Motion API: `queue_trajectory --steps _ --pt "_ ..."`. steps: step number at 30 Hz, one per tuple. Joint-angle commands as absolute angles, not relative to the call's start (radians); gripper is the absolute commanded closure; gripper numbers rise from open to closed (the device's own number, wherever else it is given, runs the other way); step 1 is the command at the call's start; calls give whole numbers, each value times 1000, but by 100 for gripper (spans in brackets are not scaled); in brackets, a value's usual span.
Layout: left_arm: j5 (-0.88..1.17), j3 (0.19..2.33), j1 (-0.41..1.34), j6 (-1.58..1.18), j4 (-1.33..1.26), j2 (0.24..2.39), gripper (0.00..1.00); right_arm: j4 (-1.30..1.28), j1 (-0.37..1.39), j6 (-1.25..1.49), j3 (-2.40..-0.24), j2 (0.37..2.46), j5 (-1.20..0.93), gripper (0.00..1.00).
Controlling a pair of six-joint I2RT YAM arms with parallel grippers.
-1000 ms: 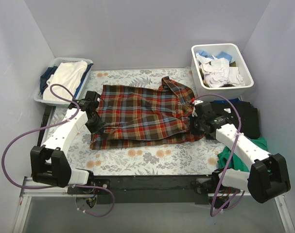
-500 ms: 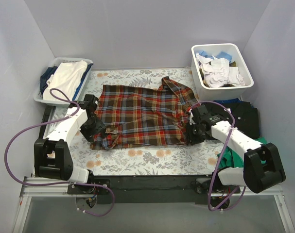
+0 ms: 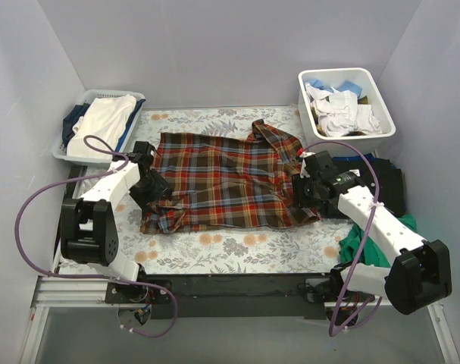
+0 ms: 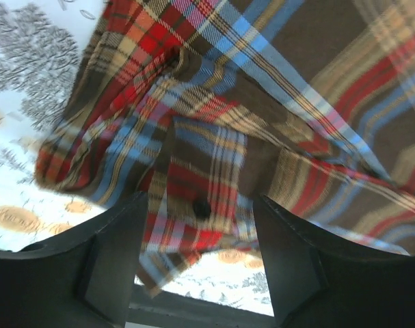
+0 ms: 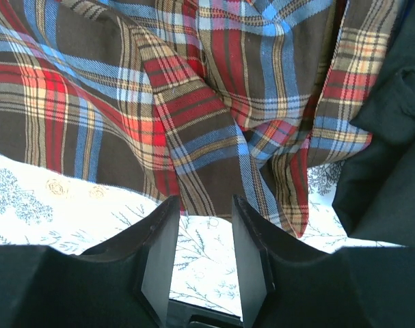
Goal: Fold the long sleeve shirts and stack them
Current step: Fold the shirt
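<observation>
The plaid long sleeve shirt (image 3: pixel 222 178) lies spread across the floral tablecloth, collar toward the back right. My left gripper (image 3: pixel 151 189) hovers open over its left edge. In the left wrist view the left gripper (image 4: pixel 199 208) has a buttoned cuff (image 4: pixel 193 205) lying loose between its fingers, not pinched. My right gripper (image 3: pixel 302 191) is open at the shirt's right edge. In the right wrist view the right gripper (image 5: pixel 204 205) has plaid cloth showing between its fingertips, just over the shirt's hem (image 5: pixel 214 171). Black folded garments (image 3: pixel 383 178) lie to the right, also black garments (image 5: pixel 392 137).
A white bin (image 3: pixel 304 102) of light clothes stands at the back right. A basket (image 3: pixel 67 148) with white and dark clothes sits at the back left. A green garment (image 3: pixel 360 246) lies near the right arm. Bare floral tablecloth (image 3: pixel 230 246) runs along the near edge.
Both grippers have gone from shut to open and let go of the plaid shirt. Both arms pulled toward the near edge, then shifted back a little.
</observation>
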State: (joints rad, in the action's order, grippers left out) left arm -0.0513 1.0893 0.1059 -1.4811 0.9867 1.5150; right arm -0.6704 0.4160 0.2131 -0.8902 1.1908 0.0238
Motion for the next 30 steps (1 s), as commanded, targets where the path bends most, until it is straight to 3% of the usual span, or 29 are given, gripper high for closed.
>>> queue_trajectory --steps 1,8,11,16,30 --pt "33 1043 103 -1477 916 1568 39 -647 413 225 -940 1241 15 55" --pt "20 1005 103 -1465 945 1532 43 -632 413 238 -942 1252 28 56" --pt "20 980 103 -1466 914 1549 51 -632 413 236 -939 1262 29 56" --pt "12 1031 103 -1465 913 1597 100 -629 413 230 -946 1273 32 57" --pt "-152 1290 103 -1451 1045 1494 100 -591 413 245 -943 1296 12 58"
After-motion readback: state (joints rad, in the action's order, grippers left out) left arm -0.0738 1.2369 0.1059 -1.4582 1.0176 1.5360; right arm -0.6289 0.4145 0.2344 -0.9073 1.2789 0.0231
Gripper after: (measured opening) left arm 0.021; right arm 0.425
